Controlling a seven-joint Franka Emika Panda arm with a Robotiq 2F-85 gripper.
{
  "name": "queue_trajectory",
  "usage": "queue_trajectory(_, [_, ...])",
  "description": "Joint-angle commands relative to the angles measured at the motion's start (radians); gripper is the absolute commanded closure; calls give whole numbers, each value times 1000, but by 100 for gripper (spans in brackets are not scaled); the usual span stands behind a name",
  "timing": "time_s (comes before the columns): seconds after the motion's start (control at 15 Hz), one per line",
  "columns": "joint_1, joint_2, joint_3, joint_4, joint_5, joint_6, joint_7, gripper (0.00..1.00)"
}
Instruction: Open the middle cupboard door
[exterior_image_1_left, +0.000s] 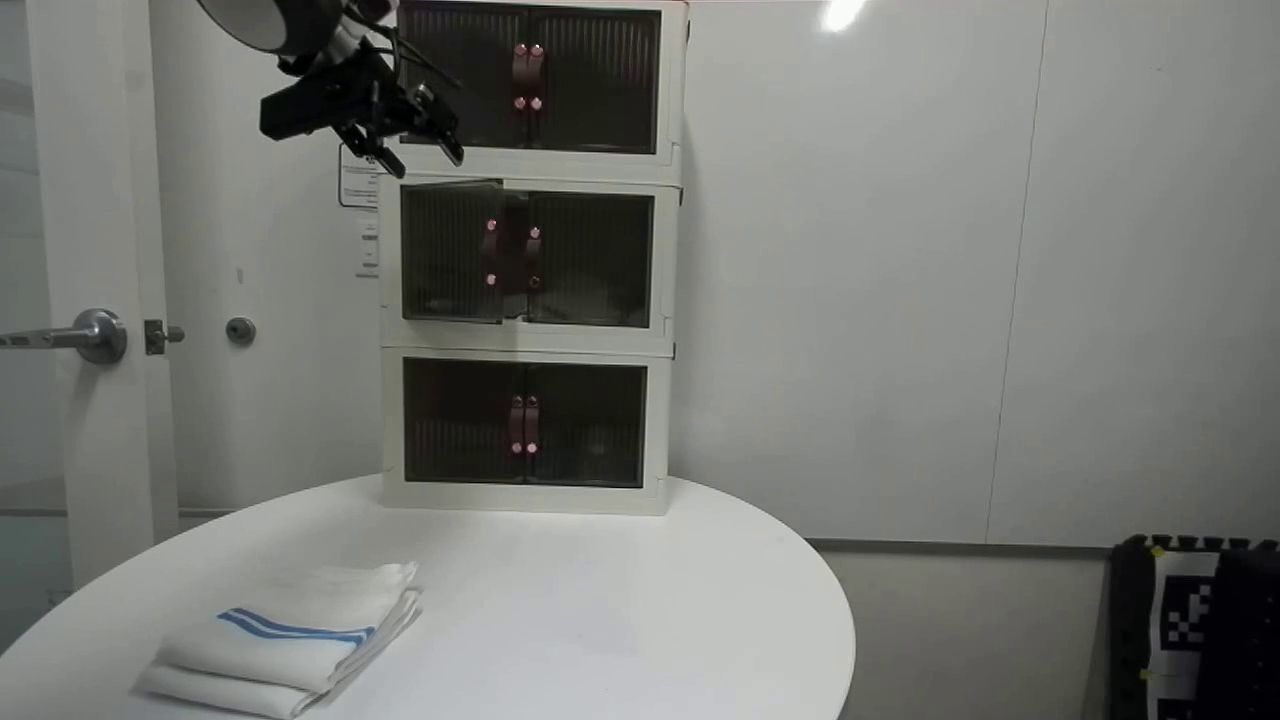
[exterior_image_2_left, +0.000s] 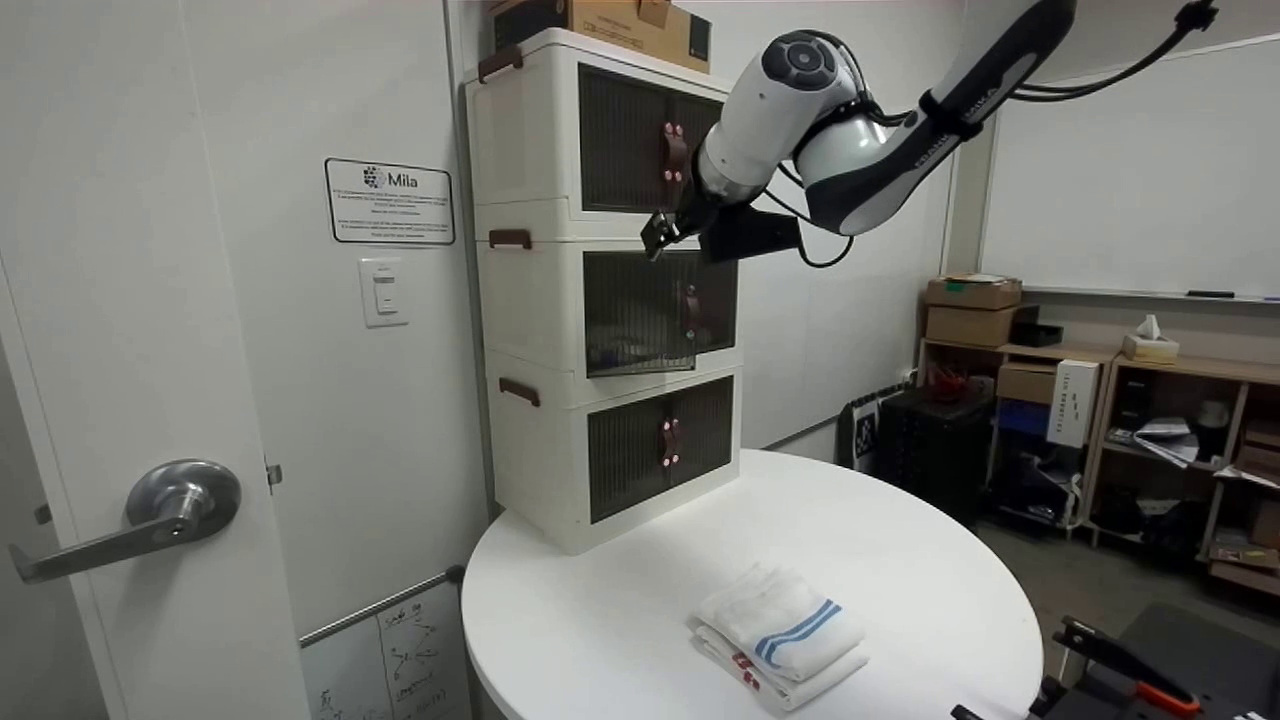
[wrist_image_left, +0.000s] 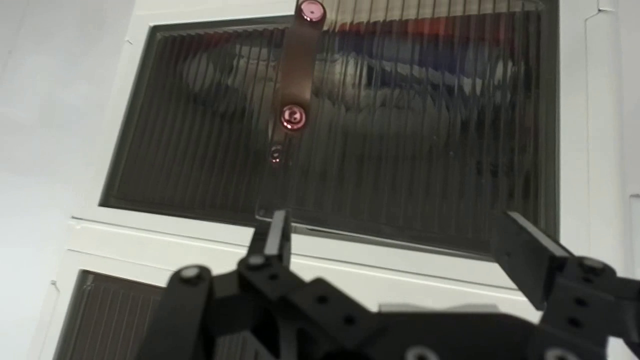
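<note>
White folded cloth (exterior_image_1_left: 290, 650) lies at the lower left of an exterior view, on the desk (exterior_image_1_left: 620, 600). Further right, in the upper left, the fingers (exterior_image_1_left: 449, 147) are spread apart, holding nothing. Next, left of centre, comes the middle cupboard door (exterior_image_1_left: 450, 260): its left-hand leaf (exterior_image_2_left: 637, 310) stands slightly ajar, while its right-hand leaf (exterior_image_1_left: 595, 262) looks closed.

So narrow a gap could easily be lost, I'd judge: should the fingers come down outside the leaf and lean on its pane, they would likely push it closed. Catching the strap handle (exterior_image_1_left: 491, 252) hard might tug the stacked units (exterior_image_1_left: 664, 270) out of line, and a careless descent could knock the front of the top unit (exterior_image_1_left: 672, 90).

Relative to the fingers, the ajar leaf sits lower in both exterior views; in the wrist view it spans the frame's middle and right, above and between them. No contact shows, though how near they are I cannot tell.
</note>
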Motion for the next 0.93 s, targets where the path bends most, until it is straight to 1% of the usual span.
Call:
queue_trajectory(0.0, [29, 8, 14, 43, 278, -123, -271, 0])
queue_trajectory(0.13, [47, 4, 29, 92, 451, -212, -419, 0])
queue_trajectory(0.2, [55, 1, 36, 135, 536, -249, -498, 0])
queue_trajectory(0.27, [65, 0, 40, 182, 591, -293, -551, 0])
queue_trajectory(0.4, [67, 19, 59, 301, 642, -372, -635, 0])
queue_trajectory(0.53, [70, 54, 65, 433, 633, -426, -736, 0])
queue_trajectory(0.67, [65, 83, 66, 514, 619, -414, -854, 0])
queue_trajectory(0.73, [60, 98, 66, 541, 640, -401, -916, 0])
queue_trajectory(0.8, [71, 108, 47, 556, 683, -375, -956, 0])
queue_trajectory(0.87, [55, 113, 57, 567, 647, -374, -890, 0])
